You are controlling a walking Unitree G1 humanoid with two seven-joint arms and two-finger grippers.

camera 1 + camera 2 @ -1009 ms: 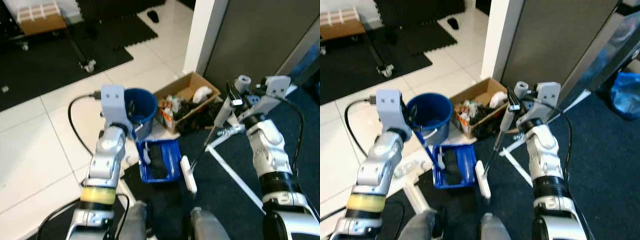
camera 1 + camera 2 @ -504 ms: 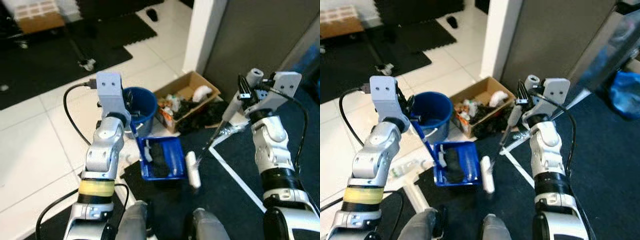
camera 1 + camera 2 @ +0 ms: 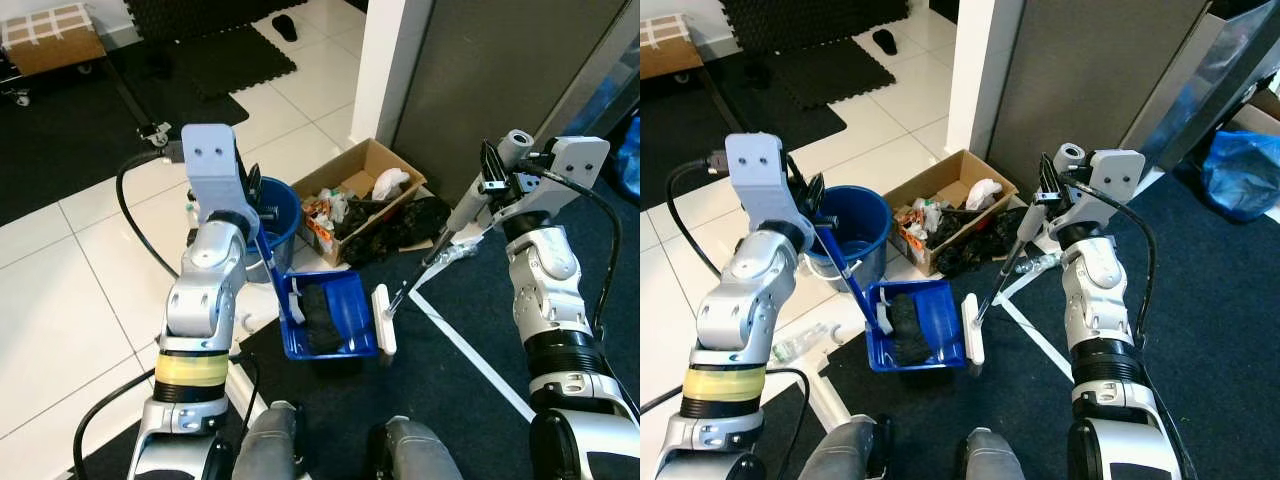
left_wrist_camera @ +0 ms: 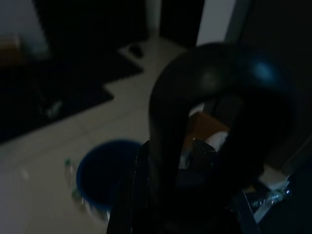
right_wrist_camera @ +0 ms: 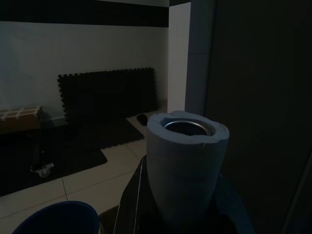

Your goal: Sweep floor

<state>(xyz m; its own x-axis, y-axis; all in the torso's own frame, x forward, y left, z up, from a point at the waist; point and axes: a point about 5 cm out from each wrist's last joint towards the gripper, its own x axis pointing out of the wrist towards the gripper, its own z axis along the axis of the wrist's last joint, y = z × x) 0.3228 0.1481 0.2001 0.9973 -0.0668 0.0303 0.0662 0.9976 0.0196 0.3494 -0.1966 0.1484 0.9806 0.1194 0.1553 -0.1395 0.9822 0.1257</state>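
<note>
Cardboard box (image 3: 365,190) contents too jumbled to identify

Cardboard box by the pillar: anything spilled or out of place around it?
Yes. The cardboard box overflows with mixed rubbish, and dark debris spreads from it onto the navy carpet. A clear plastic bottle also lies on the white tiles.

glossy plastic dustpan (image 3: 330,318), cardboard box (image 3: 362,180)

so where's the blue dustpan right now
In the left eye view the blue plastic dustpan is held just over the dark carpet ahead of the robot's feet, between the round blue bucket on its left and the white broom head on its right.
</note>
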